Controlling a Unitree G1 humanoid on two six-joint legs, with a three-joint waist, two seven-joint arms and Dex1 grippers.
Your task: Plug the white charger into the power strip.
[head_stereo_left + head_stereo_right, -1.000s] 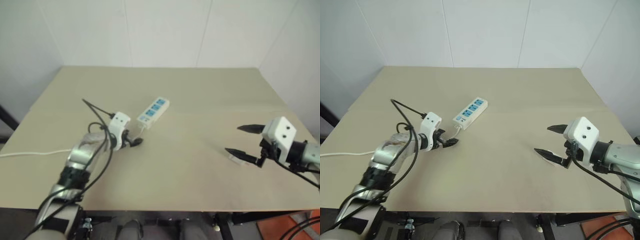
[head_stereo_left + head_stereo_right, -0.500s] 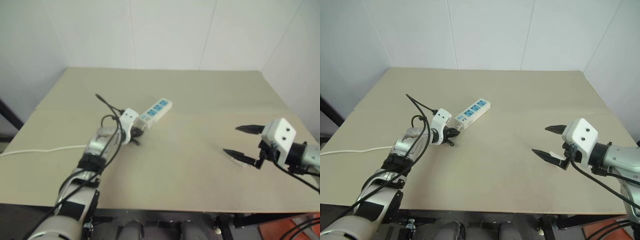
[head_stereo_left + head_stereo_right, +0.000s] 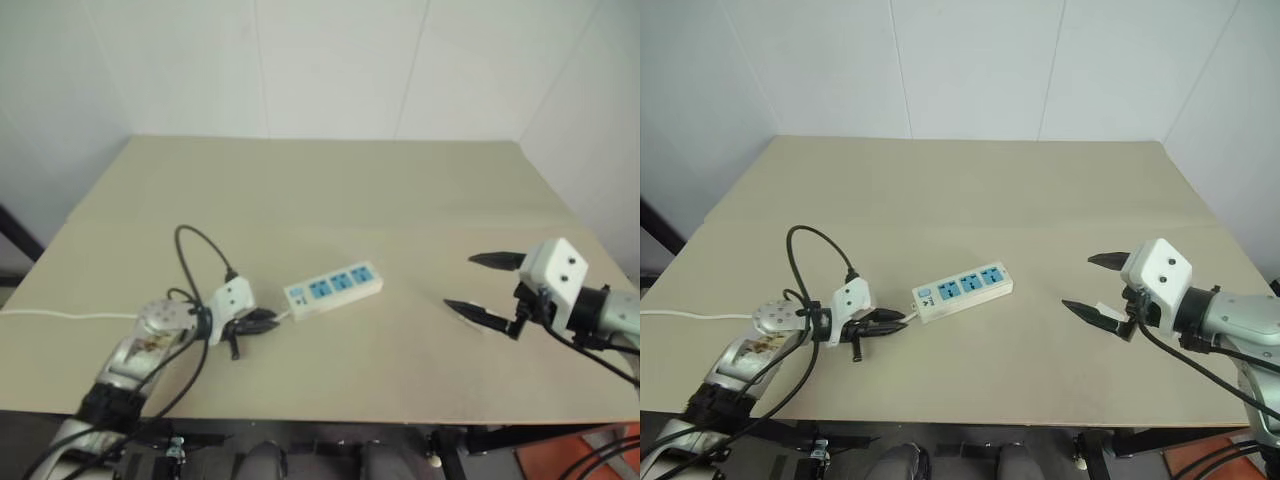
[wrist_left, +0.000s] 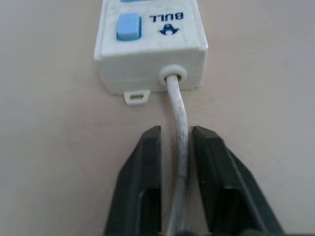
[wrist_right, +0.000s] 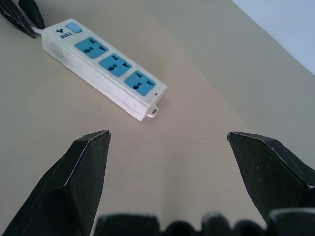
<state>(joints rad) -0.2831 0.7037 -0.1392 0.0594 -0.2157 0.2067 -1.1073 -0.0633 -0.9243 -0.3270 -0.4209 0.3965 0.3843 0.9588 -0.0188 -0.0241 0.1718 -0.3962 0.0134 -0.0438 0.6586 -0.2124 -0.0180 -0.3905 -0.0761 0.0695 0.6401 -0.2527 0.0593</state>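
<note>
Dragged by its cord, power strip now lies nearer, lower centre of frame, swung from diagonal to almost sideways. My left gripper reaches low at lower left, fingers pinching the cord. My right gripper unmoved at right, jaws wide, white charger just beneath.

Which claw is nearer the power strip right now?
Left. The left claw sits at the power strip's switch end, its fingers around the cord. The right claw hangs open well off past the strip's far end.
</note>
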